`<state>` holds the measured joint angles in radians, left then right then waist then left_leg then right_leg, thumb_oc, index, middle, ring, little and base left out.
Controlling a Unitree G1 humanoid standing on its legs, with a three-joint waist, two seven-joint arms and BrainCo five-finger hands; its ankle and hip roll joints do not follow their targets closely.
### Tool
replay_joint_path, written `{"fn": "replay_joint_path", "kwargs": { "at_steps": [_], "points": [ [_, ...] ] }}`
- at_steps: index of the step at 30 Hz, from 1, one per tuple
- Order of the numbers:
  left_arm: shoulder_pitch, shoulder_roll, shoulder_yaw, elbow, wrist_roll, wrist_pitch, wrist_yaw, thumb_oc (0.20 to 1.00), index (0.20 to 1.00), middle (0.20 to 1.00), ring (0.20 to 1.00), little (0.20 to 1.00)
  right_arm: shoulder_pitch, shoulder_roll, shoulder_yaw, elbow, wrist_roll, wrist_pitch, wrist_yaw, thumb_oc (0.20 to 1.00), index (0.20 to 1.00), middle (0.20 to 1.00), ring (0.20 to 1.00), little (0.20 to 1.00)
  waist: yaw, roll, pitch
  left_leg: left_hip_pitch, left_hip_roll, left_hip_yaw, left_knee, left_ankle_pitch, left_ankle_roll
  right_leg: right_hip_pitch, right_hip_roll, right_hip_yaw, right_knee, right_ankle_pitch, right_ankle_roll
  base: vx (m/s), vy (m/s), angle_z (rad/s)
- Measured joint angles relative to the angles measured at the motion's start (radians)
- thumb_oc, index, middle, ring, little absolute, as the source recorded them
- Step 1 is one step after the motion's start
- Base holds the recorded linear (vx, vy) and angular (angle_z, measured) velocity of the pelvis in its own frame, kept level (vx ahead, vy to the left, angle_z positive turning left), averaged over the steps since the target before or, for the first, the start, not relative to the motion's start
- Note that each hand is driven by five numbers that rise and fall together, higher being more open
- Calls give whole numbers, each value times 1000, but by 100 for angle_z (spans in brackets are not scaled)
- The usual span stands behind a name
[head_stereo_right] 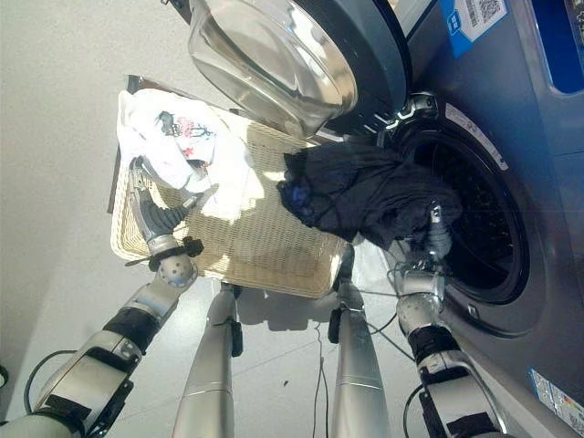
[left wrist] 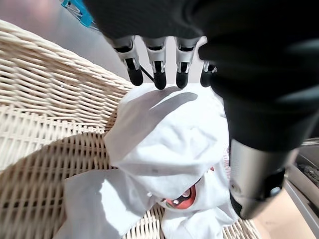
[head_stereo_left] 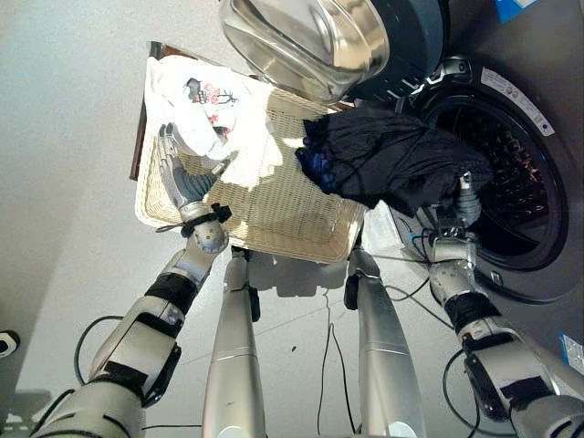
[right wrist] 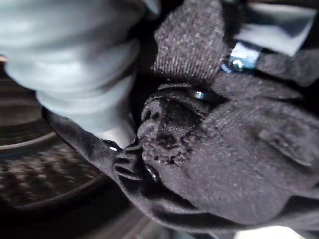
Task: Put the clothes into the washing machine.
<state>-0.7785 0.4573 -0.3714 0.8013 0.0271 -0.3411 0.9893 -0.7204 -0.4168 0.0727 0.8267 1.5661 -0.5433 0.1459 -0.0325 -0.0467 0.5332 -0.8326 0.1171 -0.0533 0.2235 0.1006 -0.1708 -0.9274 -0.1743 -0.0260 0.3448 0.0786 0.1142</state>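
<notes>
Left eye view: right hand (head_stereo_left: 463,205) bunched in the dark garment (head_stereo_left: 392,160) at the drum (head_stereo_left: 511,196) mouth — drum lies just beyond.
Left wrist view: left hand (left wrist: 239,74), fingers straight, over the white shirt (left wrist: 169,144) in the basket (left wrist: 45,149).
Right wrist view: fingers curled into dark cloth.

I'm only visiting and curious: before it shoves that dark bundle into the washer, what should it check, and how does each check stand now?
1. Round glass washer door swung open: ok.
2. Right hand gripping the black garment: ok.
3. Garment inside the dark drum opening: not ok, mostly hangs outside.
4. Garment clear of the woven wicker basket: not ok, still over its right end.
5. White printed shirt loaded: not ok, in basket under the left hand, fingers straight.
</notes>
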Motion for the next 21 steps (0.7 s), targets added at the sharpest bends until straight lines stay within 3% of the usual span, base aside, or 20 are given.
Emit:
{"fn": "replay_joint_path", "kwargs": {
  "at_steps": [3,4,6,8,10,16,17,18,19,21],
  "points": [
    [-10,19,-12,31,0,-10,-14,1000,1000,1000,1000,1000,-127,-131,-65,130,-1,-87,-204,200,200,200,200,200,23,0,0,-1,2,-2,4,0,0,0,3,0,0,4,-2,-2,-94,-2],
    [-8,38,-28,27,0,-10,-16,1000,1000,1000,1000,1000,-164,-200,-73,139,-11,-150,-303,200,200,200,200,200,26,-1,1,-3,5,-7,6,0,0,3,6,-4,-2,4,-3,10,-103,-2],
    [0,58,-47,17,2,-9,-22,1000,1000,1000,1000,1000,-180,-211,-71,161,-31,-181,-420,200,200,200,200,200,50,0,2,-5,12,-7,7,0,-1,0,13,-4,-9,11,-8,-6,-75,-7],
    [19,114,-48,-13,0,-7,-35,1000,1000,1000,1000,1000,-159,-227,-78,126,-163,-191,-618,200,200,200,200,200,54,-4,4,-17,18,-12,12,-1,-2,-2,20,-9,-20,19,-11,-13,-57,-5],
    [25,146,-46,-7,-1,0,-46,1000,1000,1000,1000,1000,-159,-231,-90,126,-240,-189,-719,200,200,200,200,200,51,-5,5,-29,19,-12,16,-1,-3,-2,21,-10,-38,31,-9,4,-18,-2],
    [10,172,-44,2,7,2,-98,1000,1000,1000,1000,1000,-152,-236,-105,142,-294,-137,-764,200,200,200,200,200,51,-6,6,-33,19,-17,22,-1,-3,3,21,-12,-47,37,-8,26,-42,0],
    [2,176,-44,12,16,1,-110,1000,1000,1000,1000,1000,-161,-237,-105,169,-294,-116,-749,423,423,423,423,423,52,-6,7,-32,19,-20,24,-1,-3,6,21,-15,-47,37,-8,25,-35,3],
    [-4,176,-44,13,22,1,-115,1000,1000,1000,1000,1000,-162,-237,-105,179,-293,-107,-741,592,592,592,592,592,53,-6,7,-31,18,-23,26,-1,-3,9,21,-17,-46,37,-8,40,-42,6],
    [-11,179,-46,15,32,0,-123,1000,1000,1000,1000,1000,-166,-237,-105,199,-287,-90,-721,1000,1000,1000,1000,1000,55,-6,7,-30,18,-30,28,-1,-3,14,21,-21,-46,37,-8,35,-40,7],
    [-23,190,-72,20,38,0,-127,1000,1000,1000,1000,1000,-171,-237,-105,214,-269,-61,-705,1000,1000,1000,1000,1000,58,-6,7,-29,17,-34,30,-1,-3,20,21,-24,-45,37,-8,2,-22,5]
  ]
}}
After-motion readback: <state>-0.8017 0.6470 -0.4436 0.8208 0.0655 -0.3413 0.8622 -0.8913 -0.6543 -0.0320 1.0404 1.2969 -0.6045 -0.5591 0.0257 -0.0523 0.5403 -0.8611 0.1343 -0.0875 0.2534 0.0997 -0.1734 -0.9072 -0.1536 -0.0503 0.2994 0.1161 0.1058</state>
